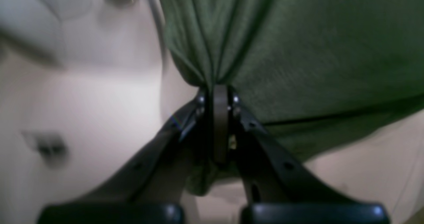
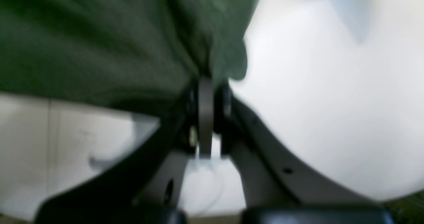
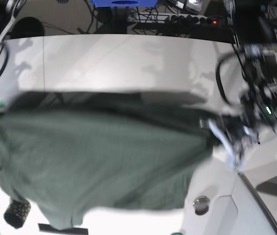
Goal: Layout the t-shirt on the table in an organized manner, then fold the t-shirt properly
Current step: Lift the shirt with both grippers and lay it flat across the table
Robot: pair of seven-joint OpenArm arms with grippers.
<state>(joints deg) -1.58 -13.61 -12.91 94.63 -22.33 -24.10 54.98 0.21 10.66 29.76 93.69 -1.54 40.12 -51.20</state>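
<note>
A small black cup with gold dots [image 3: 17,213] is seen at the near left of the table [image 3: 128,58], just beside the lower edge of the t-shirt [image 3: 99,156], and part of it is hidden by the cloth. A round silver disc [image 3: 201,202] is set in the white top near the right corner of the shirt. Black cables and a power strip with a red light [image 3: 197,20] are seen behind the far edge of the table. Whether anything is inside the cup cannot be told. The big dark green t-shirt is held up and stretched wide between the two arms, above the white table, and a dark shadow is thrown on the table behind it. The left claw [image 1: 218,88] is squeezed closed on a bunched corner of the shirt, and folds of cloth are pulled into it. The right claw [image 2: 207,81] is also squeezed closed on the cloth, with a little flap sticking out past it. In the base view the left arm [image 3: 256,88] is bent down from the far right, and the right arm is mostly cut off at the left edge. The pictures are blurred.
</note>
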